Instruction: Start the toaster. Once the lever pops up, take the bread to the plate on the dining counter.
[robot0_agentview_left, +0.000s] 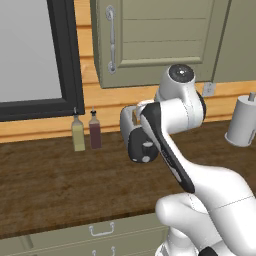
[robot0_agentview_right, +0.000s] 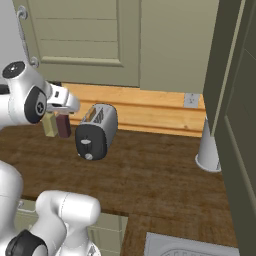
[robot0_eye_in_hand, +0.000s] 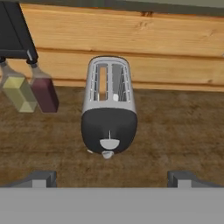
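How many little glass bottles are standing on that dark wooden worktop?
2. A yellow-filled glass bottle and a dark red one stand side by side against the wooden back wall, left of the silver toaster. The arm may hide others.

The toaster (robot0_eye_in_hand: 109, 109) stands on the dark wood worktop, close to the pale plank wall, its shiny silver body running back toward that wall and its rounded black end face turned out to the room (robot0_agentview_right: 96, 131). A pale round knob sits low on that face, and the lever (robot0_eye_in_hand: 109, 133) is a pale half-round tab just above it. One of the two top slots holds the bread (robot0_eye_in_hand: 102, 81), its golden-brown edge showing inside, sunk within the slot.
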